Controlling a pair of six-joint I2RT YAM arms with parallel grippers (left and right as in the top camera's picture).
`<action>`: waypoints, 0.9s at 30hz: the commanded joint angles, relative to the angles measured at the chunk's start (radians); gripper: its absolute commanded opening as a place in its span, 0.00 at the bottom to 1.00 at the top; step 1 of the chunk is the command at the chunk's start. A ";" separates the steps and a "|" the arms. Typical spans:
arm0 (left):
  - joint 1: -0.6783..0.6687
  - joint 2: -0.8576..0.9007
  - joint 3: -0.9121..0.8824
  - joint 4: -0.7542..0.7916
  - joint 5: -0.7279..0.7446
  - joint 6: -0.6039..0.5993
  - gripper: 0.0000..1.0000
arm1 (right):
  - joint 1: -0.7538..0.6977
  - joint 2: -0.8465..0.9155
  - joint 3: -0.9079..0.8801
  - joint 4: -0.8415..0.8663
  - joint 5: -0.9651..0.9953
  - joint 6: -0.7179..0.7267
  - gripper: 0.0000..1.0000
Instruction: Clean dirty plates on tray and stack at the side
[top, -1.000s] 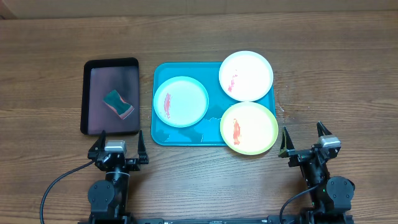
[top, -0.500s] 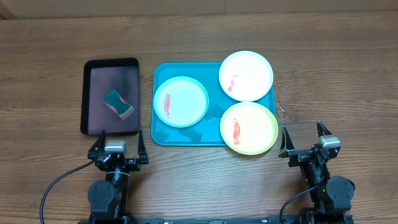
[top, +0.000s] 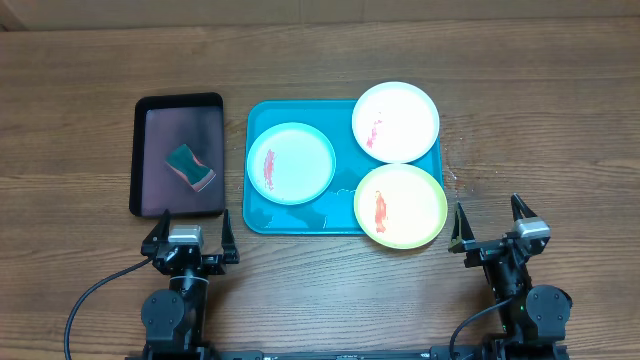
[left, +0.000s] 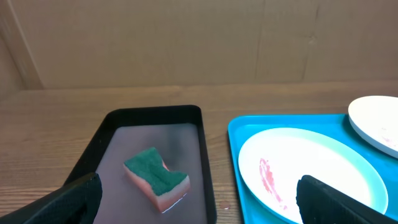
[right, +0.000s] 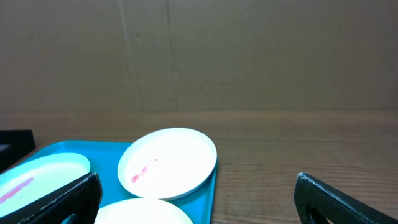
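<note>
The turquoise tray (top: 343, 218) lies mid-table and holds three plates, each with a red smear: a light blue plate (top: 291, 163) at its left, a white plate (top: 396, 122) at its back right, a yellow-green plate (top: 401, 206) at its front right. The left wrist view shows the light blue plate (left: 311, 171) and the tray rim (left: 234, 162). The right wrist view shows the white plate (right: 168, 163) and the tray (right: 99, 152). My left gripper (top: 189, 234) is open and empty near the table's front edge. My right gripper (top: 492, 226) is open and empty, right of the yellow-green plate.
A black tray (top: 152, 115) stands left of the turquoise one and holds a green and pink sponge (top: 190, 167), which also shows in the left wrist view (left: 156, 177). A cardboard wall (left: 199, 43) closes the far side. Bare wood lies right of the tray.
</note>
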 joint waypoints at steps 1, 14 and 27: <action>0.007 -0.012 -0.005 0.002 0.011 0.019 1.00 | 0.007 -0.012 -0.006 0.008 -0.058 0.037 1.00; 0.007 -0.012 -0.005 0.006 -0.014 0.019 1.00 | 0.007 -0.011 0.084 -0.079 -0.161 0.047 1.00; 0.006 -0.012 -0.005 0.062 -0.005 -0.034 1.00 | 0.007 0.092 0.315 -0.320 -0.208 0.046 1.00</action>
